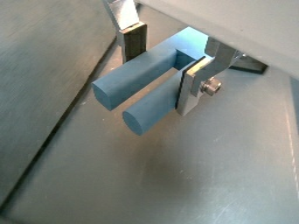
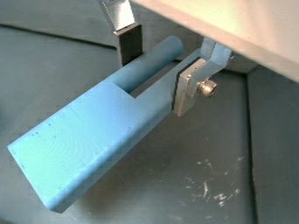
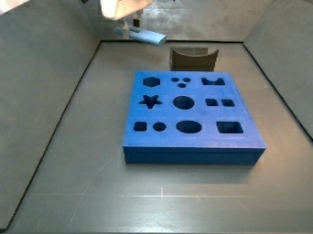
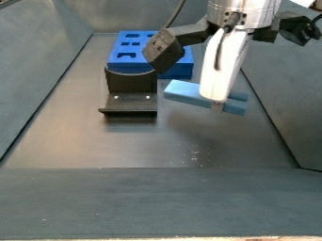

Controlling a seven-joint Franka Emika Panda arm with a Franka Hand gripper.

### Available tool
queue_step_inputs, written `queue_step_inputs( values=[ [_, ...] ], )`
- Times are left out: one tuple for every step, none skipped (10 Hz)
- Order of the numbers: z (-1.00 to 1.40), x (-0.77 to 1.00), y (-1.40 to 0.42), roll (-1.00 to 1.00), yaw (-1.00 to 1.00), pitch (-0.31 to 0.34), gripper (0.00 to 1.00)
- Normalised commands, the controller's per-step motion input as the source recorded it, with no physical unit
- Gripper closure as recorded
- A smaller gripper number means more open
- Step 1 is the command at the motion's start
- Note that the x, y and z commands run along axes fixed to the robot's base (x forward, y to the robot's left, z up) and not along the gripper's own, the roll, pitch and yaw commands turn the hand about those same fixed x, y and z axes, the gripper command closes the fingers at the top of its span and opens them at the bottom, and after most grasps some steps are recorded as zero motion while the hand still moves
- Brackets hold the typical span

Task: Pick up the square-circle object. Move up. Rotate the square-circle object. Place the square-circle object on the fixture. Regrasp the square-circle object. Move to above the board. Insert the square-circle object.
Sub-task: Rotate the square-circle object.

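Observation:
My gripper (image 1: 163,63) is shut on the square-circle object (image 1: 131,86), a pale blue-grey piece with one square bar and one round bar side by side. Its silver fingers (image 2: 190,80) press on either side of the piece's slotted end in both wrist views. In both side views the piece (image 3: 149,37) hangs in the air under the gripper (image 4: 220,91), tilted, above the grey floor. The dark notched fixture (image 3: 192,58) stands just right of it, behind the board. The bright-blue board (image 3: 202,115) with its shaped holes lies in the middle.
Grey walls enclose the floor on all sides. In a side view the fixture (image 4: 130,99) stands in front of the board (image 4: 126,64), to the left of the held piece (image 4: 201,92). Scuff marks (image 2: 211,188) mark the floor below the piece.

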Motion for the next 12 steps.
queue_step_inputs(
  values=[
    [0.0, 0.0, 0.01, 0.0, -1.0, 0.0, 1.0],
    [0.0, 0.0, 0.01, 0.0, -1.0, 0.0, 1.0],
    [0.0, 0.0, 0.01, 0.0, -1.0, 0.0, 1.0],
    [0.0, 0.0, 0.01, 0.0, -1.0, 0.0, 1.0],
    [0.0, 0.0, 0.01, 0.0, -1.0, 0.0, 1.0],
    [0.0, 0.0, 0.01, 0.0, -1.0, 0.0, 1.0],
    [0.0, 0.0, 0.01, 0.0, -1.0, 0.001, 1.0],
    [0.0, 0.0, 0.01, 0.0, -1.0, 0.001, 1.0],
    [0.0, 0.0, 0.01, 0.0, -1.0, 0.001, 1.0],
    [0.0, 0.0, 0.01, 0.0, -1.0, 0.001, 1.0],
    [0.0, 0.0, 0.01, 0.0, -1.0, 0.001, 1.0],
    [0.0, 0.0, 0.01, 0.0, -1.0, 0.001, 1.0]
  ],
)
